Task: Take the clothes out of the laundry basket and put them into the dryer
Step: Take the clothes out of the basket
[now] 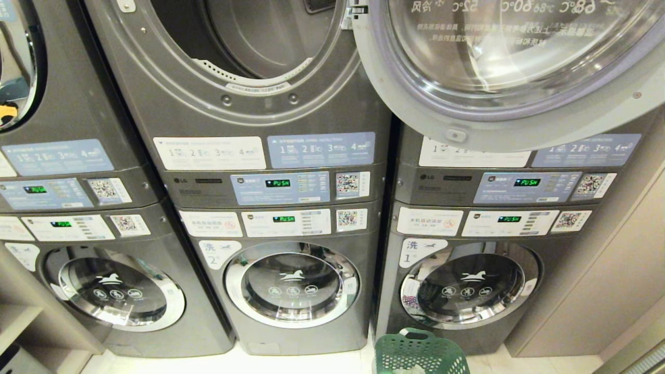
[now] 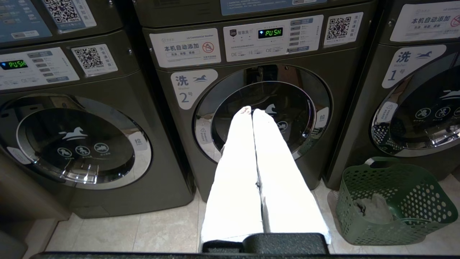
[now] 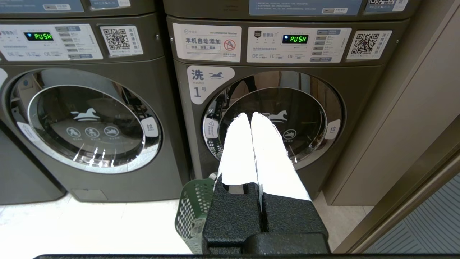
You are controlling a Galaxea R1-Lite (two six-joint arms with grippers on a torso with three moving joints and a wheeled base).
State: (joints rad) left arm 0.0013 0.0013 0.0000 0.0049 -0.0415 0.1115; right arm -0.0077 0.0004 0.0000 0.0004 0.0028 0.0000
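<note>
The dryer (image 1: pixel 311 119) is the upper machine in the middle stack. Its drum stands open and its big chrome-rimmed glass door (image 1: pixel 509 67) is swung out to the right. On the floor, in front of the right-hand washer, sits the green laundry basket (image 1: pixel 418 353) (image 2: pixel 395 201). The pale clothes (image 2: pixel 373 210) lie crumpled in its bottom. My left gripper (image 2: pixel 251 109) is shut and empty, pointing at washer 2 with the basket off to its right. My right gripper (image 3: pixel 250 115) is shut and empty, facing washer 1. It hides most of the basket (image 3: pixel 194 207). Neither arm shows in the head view.
Three grey washers with horse marks, among them washer 2 (image 1: pixel 291 283) and washer 1 (image 1: pixel 470 285), stand under the dryers with their doors closed. A beige cabinet wall (image 1: pixel 613 270) borders the right side. Open shelves (image 1: pixel 21 322) are at the lower left. The floor is pale tile (image 2: pixel 143 230).
</note>
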